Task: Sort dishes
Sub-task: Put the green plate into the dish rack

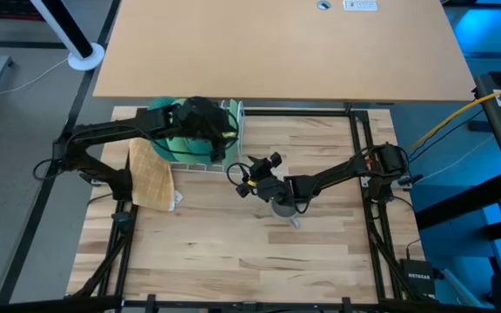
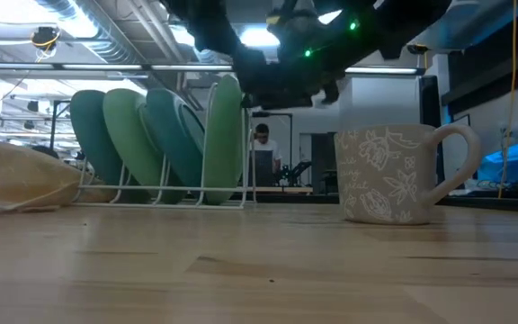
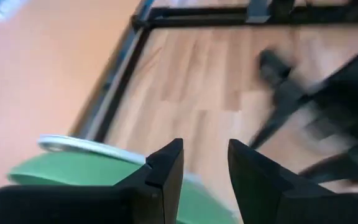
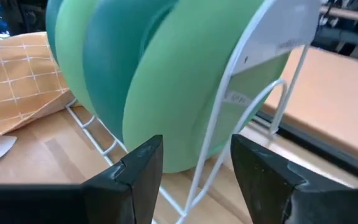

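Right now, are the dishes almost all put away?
Nearly. The plates already stand on edge in the white rack. Nothing is held at the moment: the left gripper hangs above the rack with a gap between its fingers, and the right gripper is open, facing the rack. What looks left is the mug, alone on the table.

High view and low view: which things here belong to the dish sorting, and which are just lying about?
Belongs to the job:
- round flat teal and green plates, standing upright in the rack
- grey floral handled mug, on the wooden table
- white wire rack, which holds the plates

Just lying about:
- tan waffle-textured cloth, beside the rack
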Tool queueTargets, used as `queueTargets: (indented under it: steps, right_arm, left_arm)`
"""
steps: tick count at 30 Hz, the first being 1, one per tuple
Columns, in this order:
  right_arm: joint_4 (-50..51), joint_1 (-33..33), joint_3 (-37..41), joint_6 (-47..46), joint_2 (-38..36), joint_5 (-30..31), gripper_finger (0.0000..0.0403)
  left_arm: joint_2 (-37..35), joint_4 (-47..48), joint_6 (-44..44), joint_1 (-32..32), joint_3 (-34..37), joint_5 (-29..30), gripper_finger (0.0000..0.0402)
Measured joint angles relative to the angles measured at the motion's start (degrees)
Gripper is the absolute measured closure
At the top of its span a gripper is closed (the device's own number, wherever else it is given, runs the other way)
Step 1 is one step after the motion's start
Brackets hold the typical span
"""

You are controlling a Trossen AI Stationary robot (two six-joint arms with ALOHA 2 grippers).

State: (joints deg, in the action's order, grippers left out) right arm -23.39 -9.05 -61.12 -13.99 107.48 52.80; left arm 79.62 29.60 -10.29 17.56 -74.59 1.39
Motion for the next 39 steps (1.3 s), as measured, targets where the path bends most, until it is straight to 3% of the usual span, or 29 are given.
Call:
queueTargets:
  steps: [5,12,16,26,39]
  right_arm:
    - [-0.2,-2.3,0.0,4.1,-1.3,5.2,0.0207]
    - [0.0,-4.5,0.0,8.1,-2.0,12.6,0.0207]
    - [-0.1,-4.5,0.0,8.5,-2.0,13.7,0.0207]
    - [0.0,-4.4,0.0,8.4,-2.0,13.7,0.0207]
    - [0.6,-4.4,0.0,8.4,-2.0,13.7,0.0207]
  left_arm:
    - [2.5,-0.1,-7.8,0.5,0.0,10.1,0.0285]
    - [3.6,1.1,-10.2,1.3,0.0,15.1,0.0285]
    - [3.0,3.8,-10.4,1.3,-0.1,19.6,0.0285]
    - [2.6,10.4,-8.5,0.8,-0.1,25.5,0.0285]
    - [1.2,18.3,1.2,1.0,-0.2,25.8,0.0285]
